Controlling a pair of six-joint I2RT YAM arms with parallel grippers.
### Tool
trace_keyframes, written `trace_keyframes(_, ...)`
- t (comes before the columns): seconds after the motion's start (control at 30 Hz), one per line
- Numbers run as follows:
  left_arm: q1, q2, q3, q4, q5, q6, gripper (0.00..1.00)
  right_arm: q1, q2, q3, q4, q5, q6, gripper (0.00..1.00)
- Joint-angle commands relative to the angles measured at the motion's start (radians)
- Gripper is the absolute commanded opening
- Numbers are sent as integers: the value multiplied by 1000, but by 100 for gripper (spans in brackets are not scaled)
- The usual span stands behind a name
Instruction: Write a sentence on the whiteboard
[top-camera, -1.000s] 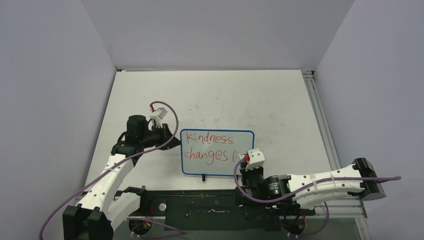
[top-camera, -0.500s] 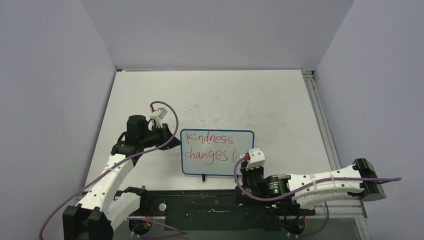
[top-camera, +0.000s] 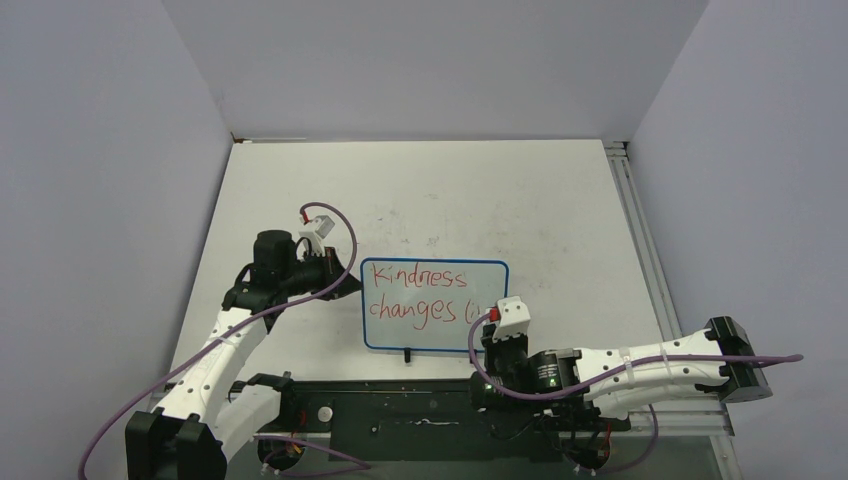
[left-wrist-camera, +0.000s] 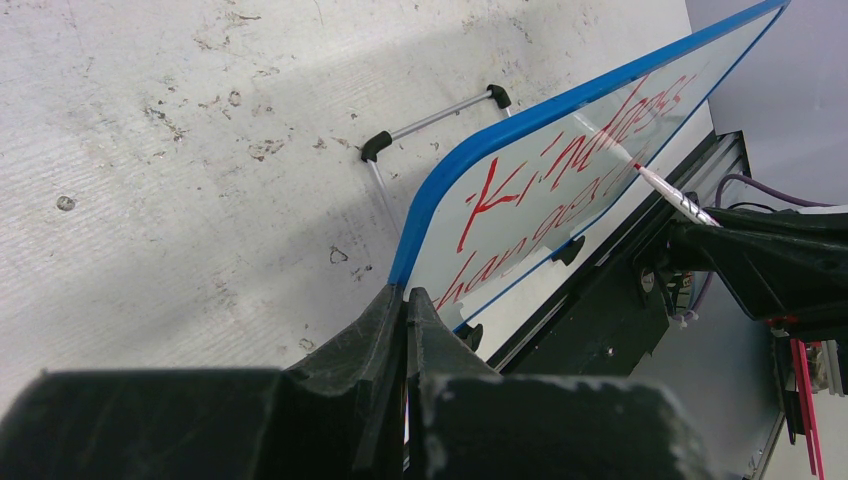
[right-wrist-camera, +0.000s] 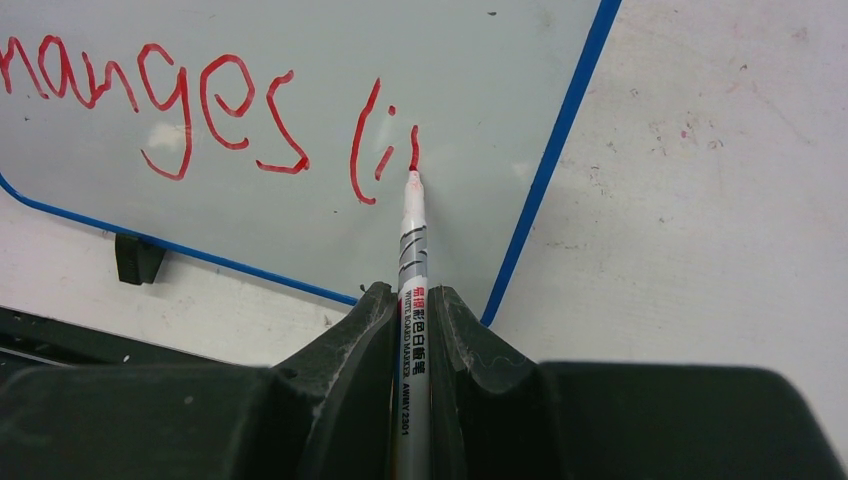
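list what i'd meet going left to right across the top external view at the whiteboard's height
left gripper → whiteboard → right gripper holding the marker → metal rail on the far right

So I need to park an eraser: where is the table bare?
Bare: table beyond the whiteboard up to the back wall, and right of it to the rail. Crowded: left gripper, jaws shut on its left edge; right gripper and marker near-right.

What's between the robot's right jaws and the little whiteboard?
A marker. The right gripper is shut on it, and its red tip touches the whiteboard. The right wrist view shows this best.
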Motion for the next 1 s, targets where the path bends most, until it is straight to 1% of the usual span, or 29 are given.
trace_keyframes(0.0,-5,-8,38,31,19,3,0,9,0,3,-35,-15,27,5)
trace_keyframes(0.43,-5,-8,37,31,18,3,0,20,3,2,-68,-49,62,5)
trace_keyframes(0.97,-5,-8,38,31,18,2,0,8,0,30,-109,27,98,5)
